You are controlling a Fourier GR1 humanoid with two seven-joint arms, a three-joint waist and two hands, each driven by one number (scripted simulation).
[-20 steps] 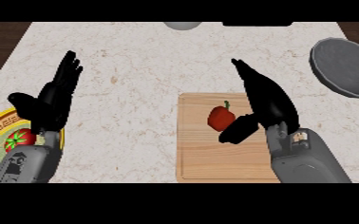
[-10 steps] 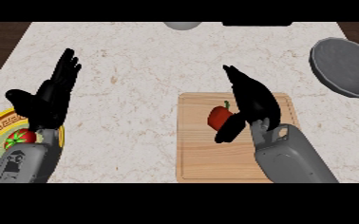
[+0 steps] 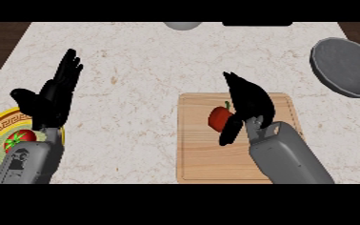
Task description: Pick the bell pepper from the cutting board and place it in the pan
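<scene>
A red bell pepper (image 3: 218, 117) with a green stem lies on the wooden cutting board (image 3: 200, 157) right of centre. My right hand (image 3: 247, 103) covers the pepper's right side, fingers stretched out past it and thumb hanging down by its lower right edge; part of the pepper is hidden under the palm. The dark grey pan (image 3: 340, 66) sits at the right edge, partly out of view. My left hand (image 3: 51, 97) rests open at the left, fingers up.
A yellow-rimmed plate (image 3: 17, 122) holding a red tomato (image 3: 21, 138) sits at the lower left under my left forearm. A grey bowl (image 3: 184, 25) and a dark object (image 3: 256, 23) show at the counter's far edge.
My right hand has moved left across the board onto the pepper, and its fingers are still stretched out. The left hand has stayed where it was.
</scene>
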